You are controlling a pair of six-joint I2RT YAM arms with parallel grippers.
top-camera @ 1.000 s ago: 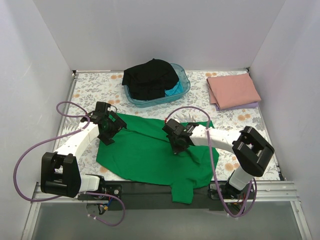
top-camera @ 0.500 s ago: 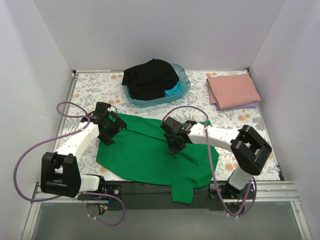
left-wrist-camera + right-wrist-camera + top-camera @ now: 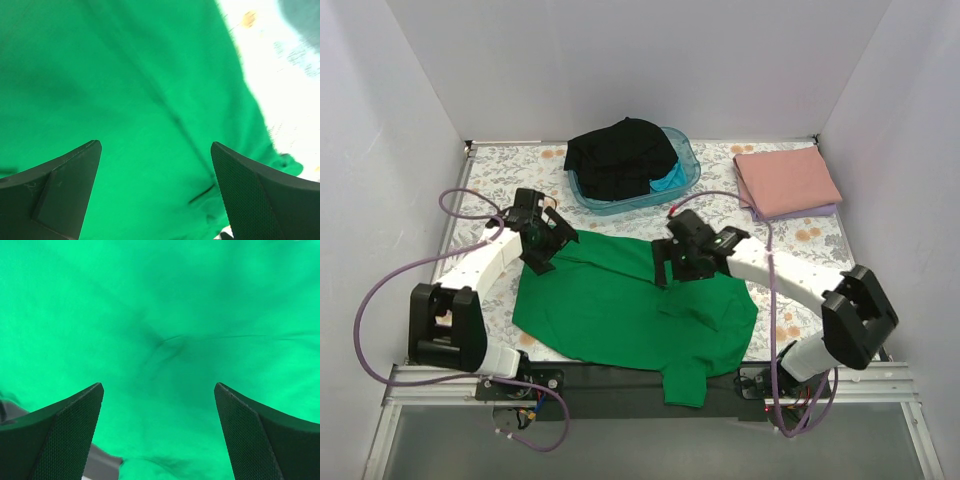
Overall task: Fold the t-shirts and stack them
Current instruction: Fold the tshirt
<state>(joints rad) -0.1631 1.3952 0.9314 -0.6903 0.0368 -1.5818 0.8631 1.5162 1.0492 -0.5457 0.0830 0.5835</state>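
The bright green soft fabric t-shirt (image 3: 620, 310) lay flat near the translucent blue plastic tub (image 3: 688, 172). The left gripper (image 3: 155, 145) and the right gripper (image 3: 159, 385) hung over it, spread, empty. Probably light and limp (it would sag); best pinched at tub-side corners.
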